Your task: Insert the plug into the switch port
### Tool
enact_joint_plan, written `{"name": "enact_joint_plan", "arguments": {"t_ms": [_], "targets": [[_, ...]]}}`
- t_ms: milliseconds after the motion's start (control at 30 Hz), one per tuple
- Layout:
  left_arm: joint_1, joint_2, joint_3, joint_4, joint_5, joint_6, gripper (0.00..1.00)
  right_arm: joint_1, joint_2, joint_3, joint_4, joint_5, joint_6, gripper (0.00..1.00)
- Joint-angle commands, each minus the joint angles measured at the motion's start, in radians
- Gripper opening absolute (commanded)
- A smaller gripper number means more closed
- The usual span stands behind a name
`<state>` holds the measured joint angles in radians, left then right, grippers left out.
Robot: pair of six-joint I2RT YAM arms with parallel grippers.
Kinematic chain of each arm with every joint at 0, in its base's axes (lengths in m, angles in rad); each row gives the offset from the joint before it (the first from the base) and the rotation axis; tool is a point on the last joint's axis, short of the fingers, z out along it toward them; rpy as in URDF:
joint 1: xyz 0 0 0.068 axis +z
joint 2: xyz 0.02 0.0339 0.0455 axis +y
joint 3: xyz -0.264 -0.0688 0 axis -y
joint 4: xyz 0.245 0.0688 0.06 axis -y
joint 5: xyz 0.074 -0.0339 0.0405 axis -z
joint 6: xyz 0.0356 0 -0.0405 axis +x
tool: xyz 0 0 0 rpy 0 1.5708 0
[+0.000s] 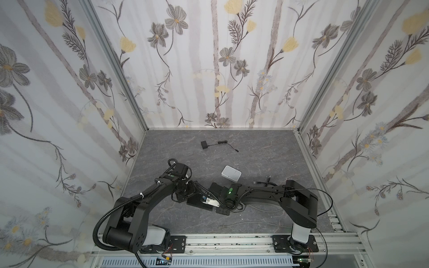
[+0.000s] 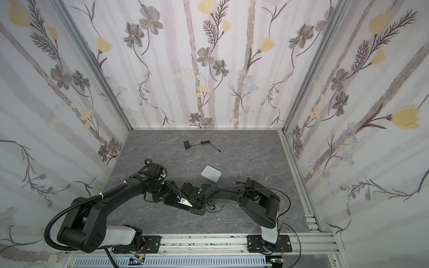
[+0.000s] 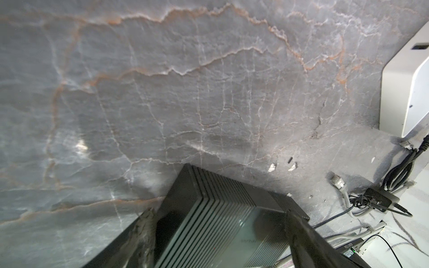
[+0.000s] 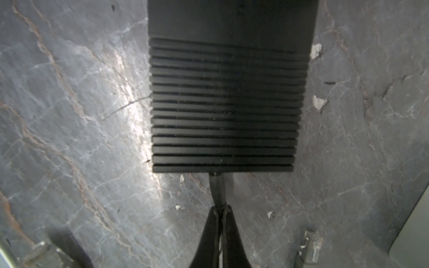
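Observation:
A black ribbed box (image 1: 197, 201) (image 3: 220, 227) (image 4: 222, 104) lies at the table's front middle. My left gripper (image 1: 194, 198) (image 3: 219, 212) has a finger on each side of it and grips it. My right gripper (image 1: 218, 204) (image 4: 219, 207) is shut on a thin black plug (image 4: 217, 189). The plug's tip meets the box's near edge; how deep it sits is hidden. A small flat white box (image 1: 231, 174) (image 2: 211, 172) (image 3: 404, 92) lies just behind both grippers. A dark socket shows on its side.
A black power adapter (image 1: 204, 145) with a thin cord lies near the back wall. A grey network plug (image 3: 337, 182) (image 4: 311, 246) and a coiled black cable (image 3: 399, 171) lie right of the grippers. Flowered walls close three sides; a metal rail (image 1: 232, 241) runs along the front.

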<state>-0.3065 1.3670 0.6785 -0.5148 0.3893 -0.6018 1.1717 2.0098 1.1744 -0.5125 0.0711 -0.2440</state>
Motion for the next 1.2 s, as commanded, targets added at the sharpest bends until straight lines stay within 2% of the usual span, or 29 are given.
{"name": "enact_joint_plan", "arguments": {"t_ms": [0,400,667,1000,1167], "targets": [[-0.006,-0.008,-0.005,0.015,0.018,-0.015,0.87,0.003,0.011,0.026,0.05,-0.023,0.002,0.0],[-0.022,-0.023,-0.006,0.01,0.017,-0.03,0.87,0.011,0.029,0.075,0.04,-0.037,0.005,0.0],[-0.023,-0.042,-0.035,0.045,0.049,-0.062,0.86,0.011,0.01,0.03,0.098,-0.045,0.075,0.0],[-0.021,-0.069,-0.054,0.075,0.117,-0.116,0.84,0.013,-0.012,-0.008,0.126,-0.003,0.1,0.0],[-0.02,-0.095,-0.053,0.063,0.111,-0.12,0.84,0.02,-0.027,-0.015,0.153,-0.017,0.103,0.0]]}}
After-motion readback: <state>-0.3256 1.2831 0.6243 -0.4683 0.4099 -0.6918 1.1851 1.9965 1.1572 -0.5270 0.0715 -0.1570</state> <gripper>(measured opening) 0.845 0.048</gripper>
